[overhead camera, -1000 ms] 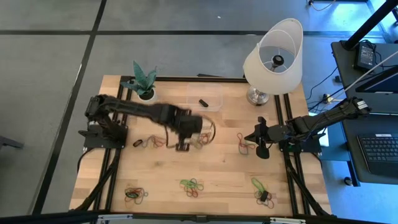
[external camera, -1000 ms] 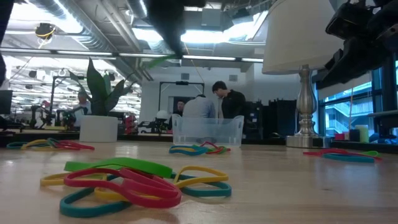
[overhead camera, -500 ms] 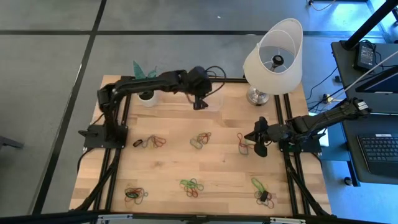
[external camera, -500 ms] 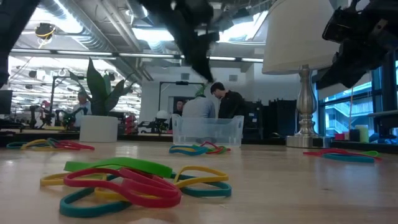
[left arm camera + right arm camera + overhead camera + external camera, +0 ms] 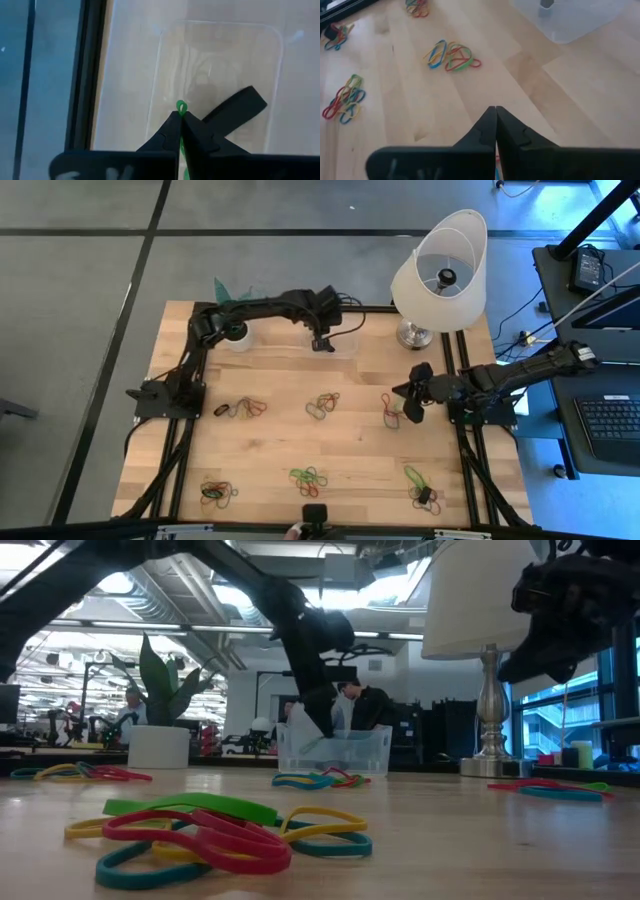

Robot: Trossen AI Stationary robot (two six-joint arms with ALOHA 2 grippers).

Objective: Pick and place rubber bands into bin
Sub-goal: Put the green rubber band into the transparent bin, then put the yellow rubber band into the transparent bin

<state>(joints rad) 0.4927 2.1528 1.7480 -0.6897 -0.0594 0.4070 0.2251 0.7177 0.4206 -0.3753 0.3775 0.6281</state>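
From above, the left gripper (image 5: 320,340) is reached across the far side of the table (image 5: 350,450), directly over the bin (image 5: 343,332), which sits between the plant pot (image 5: 236,333) and the lamp (image 5: 438,265). Its fingers cannot be made out there, but the left wrist view shows them pressed together on a thin green rubber band (image 5: 180,106), a small loop of which pokes out past the tips above the clear bin floor. The low view adds that the gripper reaches down to about the bin's rim. The right gripper (image 5: 409,402) waits at the table's right side beside a red and green cluster (image 5: 392,412); its own wrist camera shows its fingers closed, seemingly on nothing, though the tips hide what lies under them. Other clusters of rubber bands (image 5: 322,406) lie scattered mid-table and along the near edge.
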